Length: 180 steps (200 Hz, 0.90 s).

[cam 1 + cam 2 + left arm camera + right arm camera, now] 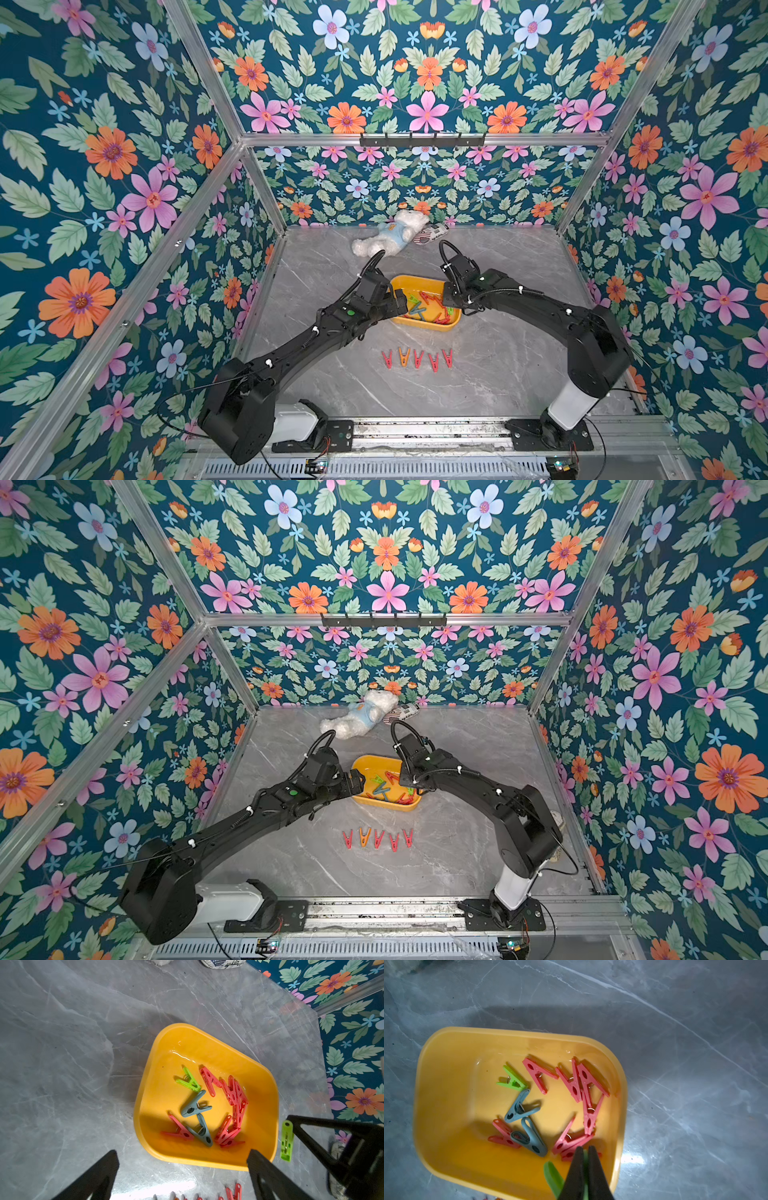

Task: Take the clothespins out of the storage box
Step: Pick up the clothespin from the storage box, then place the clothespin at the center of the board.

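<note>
Right gripper (584, 1150): my fingers are pressed together on a green clothespin (553, 1177). One leg sticks out beside the pads and a sliver of green shows between them.
Held pin, place: at the right end of the storage box (409, 286), by the rim. In the left wrist view the green clothespin (286, 1140) hangs lengthwise just past that rim. I cannot tell how high it is above the box floor.
Left gripper (181, 1154): my fingers (109, 1162) are spread wide with nothing between them. They sit over the box's left-end rim and touch nothing that I can see.
Storage box, place: yellow and shallow, flat on the grey marble table (519, 353), mid-table between my two wrists.
Clothespins in the box (538, 1075): one green, two grey-blue and several red. The reds are bunched and overlapping toward the right end. The grey-blue pair lies near the middle.
Row of five (418, 358): side by side on the table on the near side of the box and apart from it. Four are red and one is orange, second from the left.
Back wall: a white teddy bear (390, 239) lies there with a small patterned item (430, 233) just beside it. I cannot tell what the item is.
</note>
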### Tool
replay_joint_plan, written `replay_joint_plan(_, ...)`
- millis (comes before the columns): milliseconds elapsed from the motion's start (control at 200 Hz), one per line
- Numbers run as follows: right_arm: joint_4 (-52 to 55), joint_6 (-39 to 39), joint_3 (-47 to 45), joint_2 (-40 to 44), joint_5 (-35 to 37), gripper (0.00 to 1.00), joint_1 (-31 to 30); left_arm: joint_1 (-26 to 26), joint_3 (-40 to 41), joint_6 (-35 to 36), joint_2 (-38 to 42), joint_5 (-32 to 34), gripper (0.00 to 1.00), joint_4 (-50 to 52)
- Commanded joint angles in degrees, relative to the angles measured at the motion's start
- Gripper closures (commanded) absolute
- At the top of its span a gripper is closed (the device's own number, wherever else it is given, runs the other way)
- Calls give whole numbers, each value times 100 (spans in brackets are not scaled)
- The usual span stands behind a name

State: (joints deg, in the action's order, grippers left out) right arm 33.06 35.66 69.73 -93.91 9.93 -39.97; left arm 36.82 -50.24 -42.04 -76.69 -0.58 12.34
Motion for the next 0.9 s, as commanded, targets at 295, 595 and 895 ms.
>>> replay_joint_plan(295,-139,1018,-1773,1478,71,93,-228,0,-353,195,-510,-521,0,-364)
replay_joint_plan(595,-664,1598,-2595,1485,-25,93,-668,0,-392,223,-508,-505,0,-233)
replay_joint_plan(895,-886,1812,-2685,829,-28,92,-991,1,-329,183,-435,-460,0,-145)
